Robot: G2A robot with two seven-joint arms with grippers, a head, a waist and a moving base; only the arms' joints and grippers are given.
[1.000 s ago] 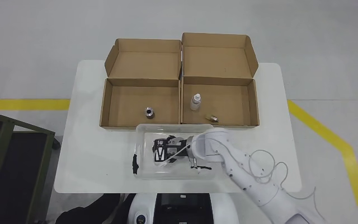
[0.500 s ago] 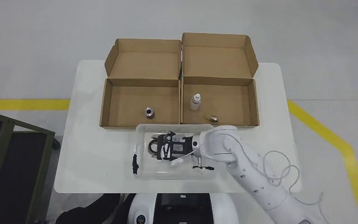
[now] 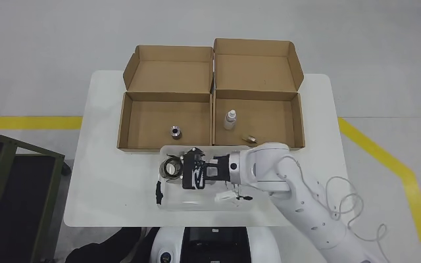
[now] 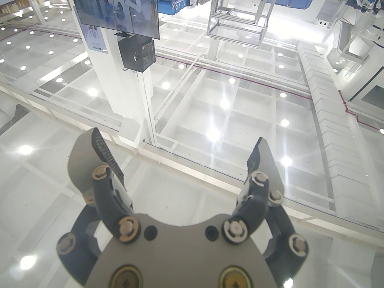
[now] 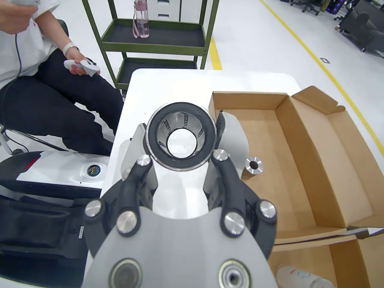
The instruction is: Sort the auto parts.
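Currently pinching a sleeve bearing (image 5: 181, 119) in the right gripper (image 5: 182, 127), above the left end of the clear tray (image 3: 177, 201).

Pressing both fingers against the bearing's outer wall, turning its open bore toward the wrist camera, hovering just beside the near wall of the left cardboard box (image 3: 148, 125). Keeping company with a metal bushing (image 3: 174, 131) standing in that box, and a white bottle (image 3: 229, 119) and brass fitting (image 3: 250, 139) lying in the right cardboard box (image 3: 273, 121). Sitting together on the white table (image 3: 105, 177), boxes touching side by side. Spreading the left gripper (image 4: 180, 151) wide, pointing at a ceiling grid (image 4: 255, 97). Flanking the table's left side: a green cart (image 3: 26, 191) and a yellow floor line (image 3: 39, 122).
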